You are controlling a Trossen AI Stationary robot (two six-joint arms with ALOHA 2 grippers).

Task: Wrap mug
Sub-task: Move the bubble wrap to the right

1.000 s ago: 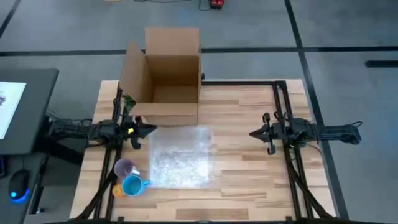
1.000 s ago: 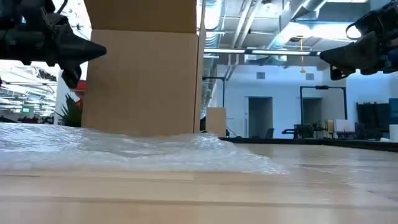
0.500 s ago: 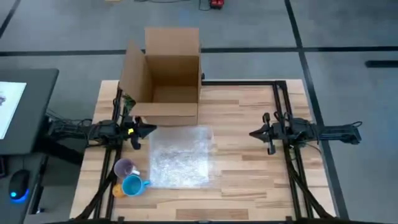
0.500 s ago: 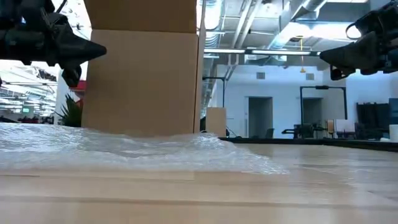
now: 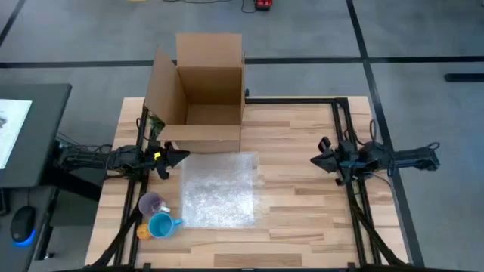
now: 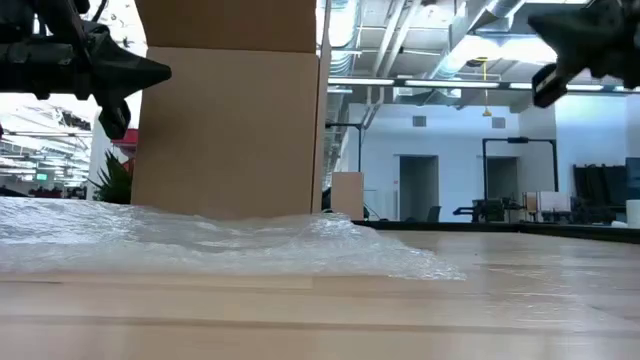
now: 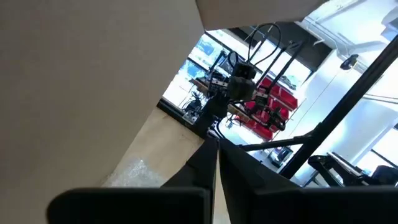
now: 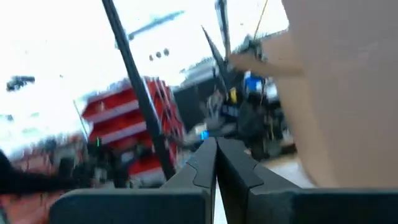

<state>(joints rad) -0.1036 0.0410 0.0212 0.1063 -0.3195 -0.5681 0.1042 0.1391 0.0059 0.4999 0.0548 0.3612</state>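
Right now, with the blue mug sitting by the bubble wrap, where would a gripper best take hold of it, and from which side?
Probably by the rim, coming straight down. The blue mug stands upright with its mouth open to the ceiling, so one finger could slip inside the wall. Its handle points toward the bubble wrap, and the purple mug crowds it on the far side. The left gripper is nearest.

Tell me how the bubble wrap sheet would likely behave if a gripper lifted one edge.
The bubble wrap sheet would probably flop and drape, since it already lies rumpled on the table. It looks thin and clear, so likely very light and prone to sliding.
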